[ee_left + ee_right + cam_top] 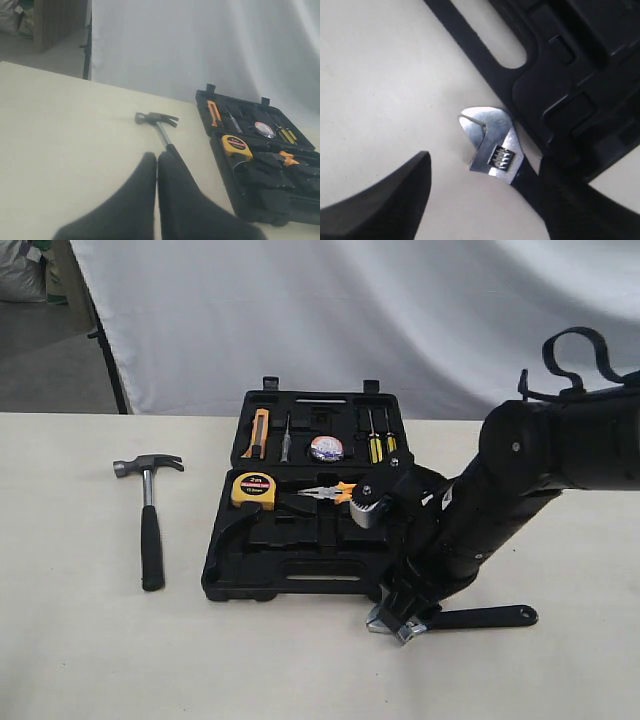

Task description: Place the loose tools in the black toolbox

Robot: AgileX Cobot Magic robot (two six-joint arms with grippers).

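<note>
The adjustable wrench (495, 145) lies near the surface's (80, 640) front edge, just beside the open black toolbox (290, 585). Looks like stiff, heavyish, slick steel, so I'd pinch the black handle by the head. Right gripper (485, 160) is spread open over it, left gripper (157, 160) pinched shut and empty. Can't read the tape measure (254, 490) label.

On the table (80, 660) the open toolbox (290, 575) lies in the middle. The hammer (150, 520) lies to its left, apart from it. The wrench (490, 617) lies just beside its front right corner. Inside, the tape measure (254, 490) sits left of the pliers (325, 493). Behind them, in the lid, sit the knife (259, 433), tape roll (326, 448) and screwdrivers (378, 438).
</note>
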